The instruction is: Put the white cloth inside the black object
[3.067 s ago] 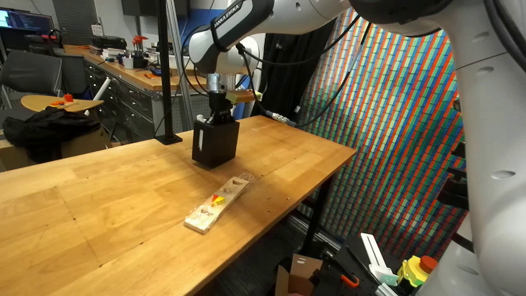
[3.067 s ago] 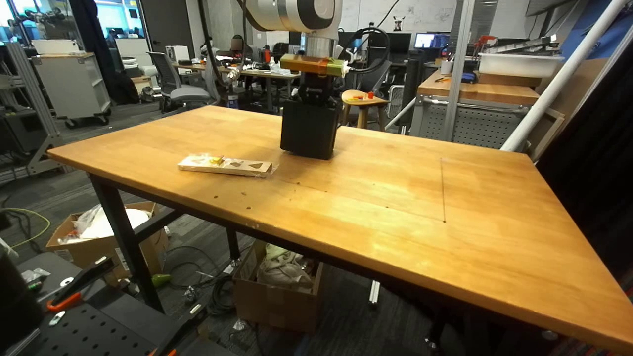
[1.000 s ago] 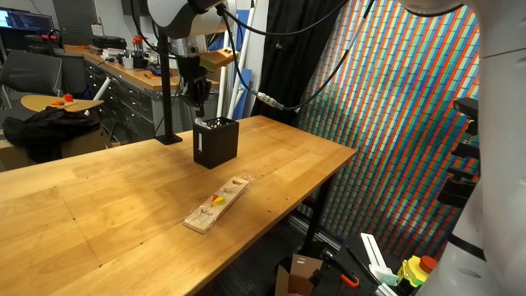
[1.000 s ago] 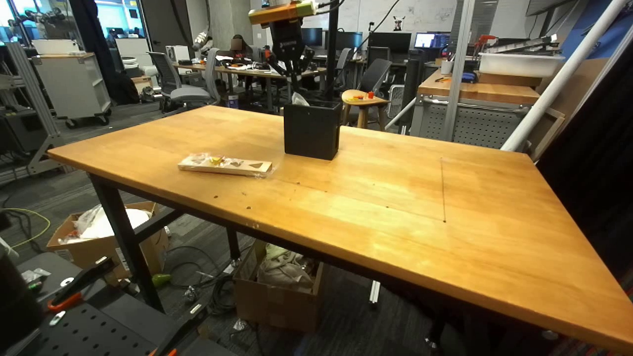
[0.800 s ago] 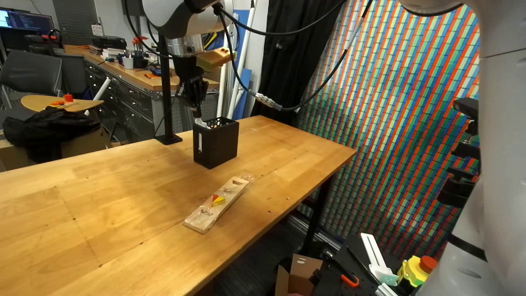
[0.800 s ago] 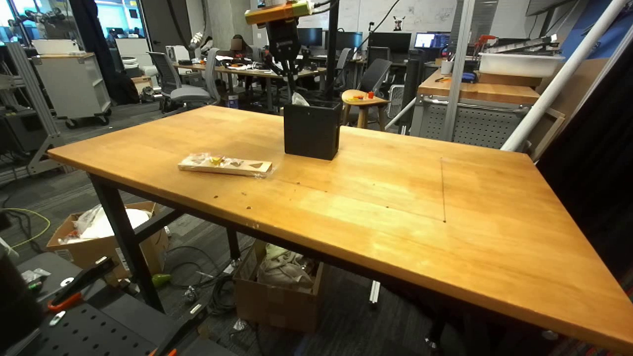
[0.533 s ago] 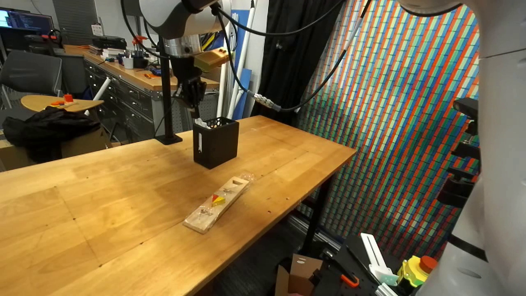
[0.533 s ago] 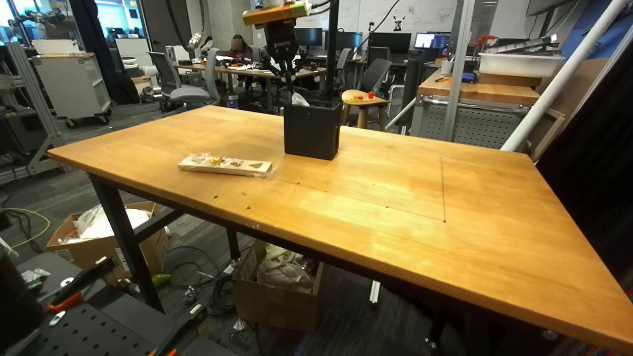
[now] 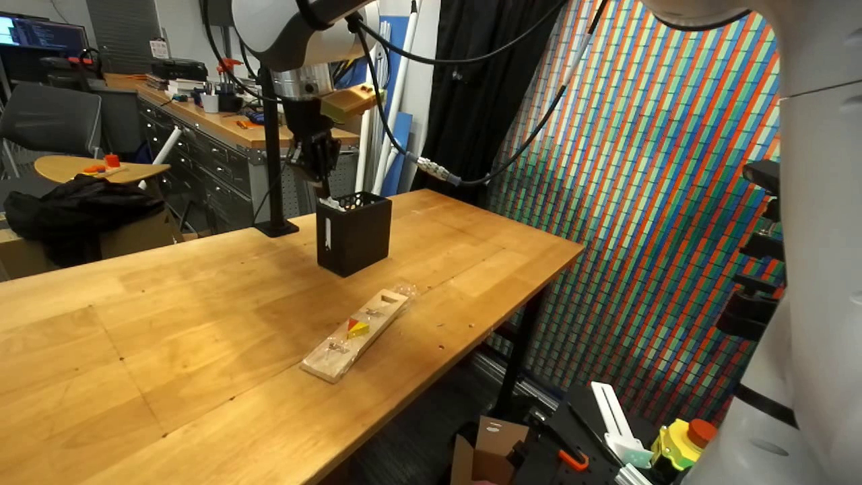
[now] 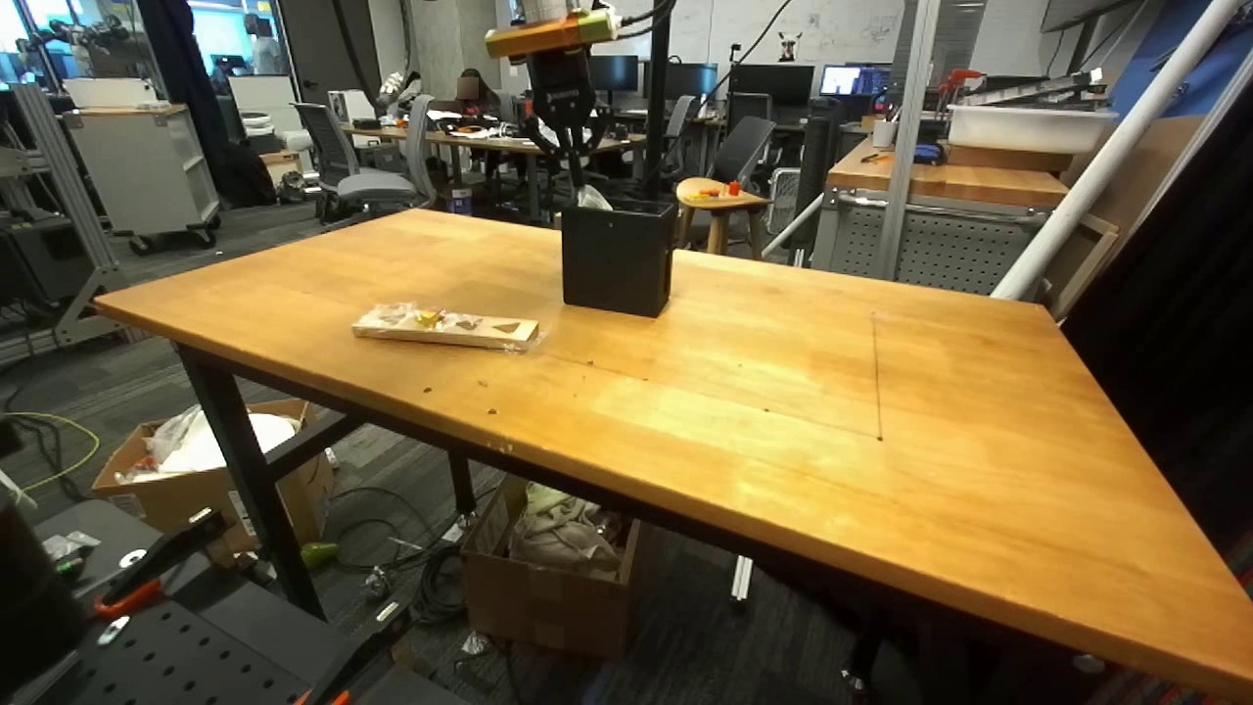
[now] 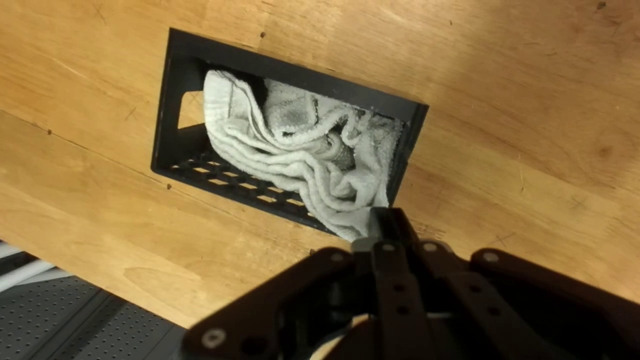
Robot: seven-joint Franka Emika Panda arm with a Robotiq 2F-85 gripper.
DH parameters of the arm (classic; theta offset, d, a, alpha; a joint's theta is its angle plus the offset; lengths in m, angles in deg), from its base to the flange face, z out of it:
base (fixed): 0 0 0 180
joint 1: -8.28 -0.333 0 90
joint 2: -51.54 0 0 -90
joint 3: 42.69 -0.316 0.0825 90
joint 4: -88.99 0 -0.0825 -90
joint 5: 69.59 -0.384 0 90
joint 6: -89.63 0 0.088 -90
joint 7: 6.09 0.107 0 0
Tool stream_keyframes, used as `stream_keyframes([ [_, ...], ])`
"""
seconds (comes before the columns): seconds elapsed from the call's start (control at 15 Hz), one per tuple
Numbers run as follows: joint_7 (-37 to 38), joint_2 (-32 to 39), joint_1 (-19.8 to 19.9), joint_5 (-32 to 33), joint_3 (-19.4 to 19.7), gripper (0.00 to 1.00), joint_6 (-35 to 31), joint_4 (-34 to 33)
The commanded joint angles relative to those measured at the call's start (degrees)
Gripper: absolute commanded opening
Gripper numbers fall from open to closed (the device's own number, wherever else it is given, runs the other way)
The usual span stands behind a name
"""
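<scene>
In an exterior view, the black box [image 9: 365, 237] stands upright on the bench [image 9: 202, 310] near a wooden strip [image 9: 349, 345], the pincer [image 9: 324, 189] hanging at the box's corner. In an exterior view, the white cloth [image 10: 591, 199] pokes above the rim. In the wrist view, the cloth lies bunched inside the box; the pincer, pressed together, overlaps the cloth's edge, contact unclear.

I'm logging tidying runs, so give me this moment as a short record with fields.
White cloth: crumpled mostly inside the black container, one end rising above its rim
Black container: upright on the wooden table
Gripper: closed, beside the cloth's raised end; contact unclear
Wooden board: plastic-wrapped, lying apart from the container
Status: seemingly nearly done
</scene>
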Motion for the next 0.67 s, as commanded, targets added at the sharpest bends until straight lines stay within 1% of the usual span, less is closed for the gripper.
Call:
stream_keyframes([
  [0.0,-0.36,0.91,0.89,0.16,-0.37,0.0,0.37,-1.73],
  [0.6,-1.35,1.49,3.46,-1.21,-0.14,0.0,0.16,-1.79],
])
